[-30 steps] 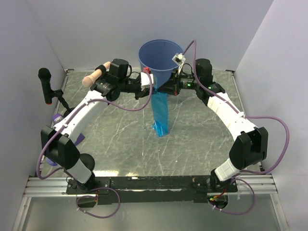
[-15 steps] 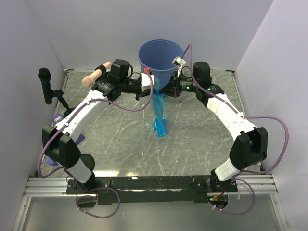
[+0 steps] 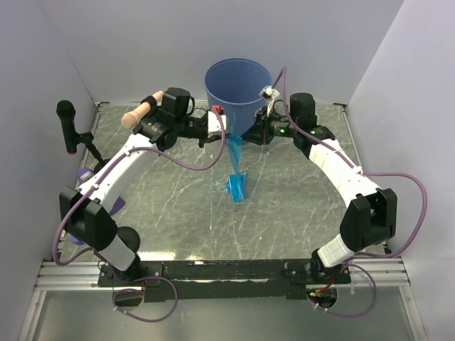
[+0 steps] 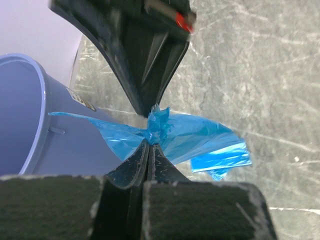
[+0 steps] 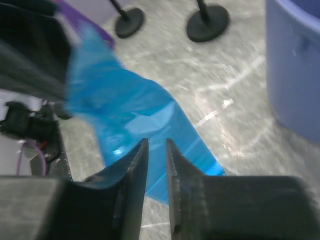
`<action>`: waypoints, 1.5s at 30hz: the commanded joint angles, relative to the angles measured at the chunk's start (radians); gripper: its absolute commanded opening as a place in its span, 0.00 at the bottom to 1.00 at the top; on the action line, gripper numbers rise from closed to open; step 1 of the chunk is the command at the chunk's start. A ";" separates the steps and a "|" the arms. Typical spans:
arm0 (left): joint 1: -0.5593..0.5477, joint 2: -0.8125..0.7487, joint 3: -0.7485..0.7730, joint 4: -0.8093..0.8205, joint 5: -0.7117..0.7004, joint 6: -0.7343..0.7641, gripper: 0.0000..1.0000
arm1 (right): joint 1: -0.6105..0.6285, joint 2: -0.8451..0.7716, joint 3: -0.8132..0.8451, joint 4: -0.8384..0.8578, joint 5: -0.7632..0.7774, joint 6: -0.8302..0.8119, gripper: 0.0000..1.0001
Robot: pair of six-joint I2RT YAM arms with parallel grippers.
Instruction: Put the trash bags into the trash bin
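Observation:
The trash bin (image 3: pixel 238 84) is a round blue bucket standing at the back middle; its wall also shows in the left wrist view (image 4: pixel 30 120) and the right wrist view (image 5: pixel 295 75). One trash bag (image 3: pixel 235 174), thin bright-blue film, hangs from my left gripper (image 3: pixel 225 135) beside the bin, its lower end on the table. In the left wrist view my left gripper (image 4: pixel 151 143) is shut on the bunched top of the bag (image 4: pixel 200 132). My right gripper (image 3: pixel 250 135) hovers just right of the bag. Its jaws (image 5: pixel 156 143) stand a narrow gap apart, nothing between them, the bag (image 5: pixel 130 120) behind.
A black microphone on a stand (image 3: pixel 66 124) is at the left wall, and two round stand bases (image 5: pixel 207 22) rest on the marbled table. A peach-handled tool (image 3: pixel 138 112) lies near the left arm, a purple item (image 3: pixel 84 174) under it. Walls close in three sides.
The bag was spread wide between both grippers; now it hangs narrow from the left one only. The right gripper has let go and drawn back a little to the right.

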 commanded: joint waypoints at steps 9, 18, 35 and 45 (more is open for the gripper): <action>-0.003 -0.045 0.036 -0.090 0.026 0.166 0.01 | -0.005 -0.043 0.043 0.114 -0.371 -0.062 0.61; -0.001 -0.050 0.044 -0.096 0.053 0.156 0.01 | 0.015 -0.032 0.079 0.027 -0.210 -0.191 0.55; -0.001 -0.049 0.053 -0.081 0.062 0.120 0.01 | 0.039 -0.004 0.097 0.014 -0.253 -0.224 0.53; -0.001 -0.059 0.038 -0.058 0.064 0.091 0.00 | 0.052 0.017 0.112 0.001 -0.239 -0.248 0.38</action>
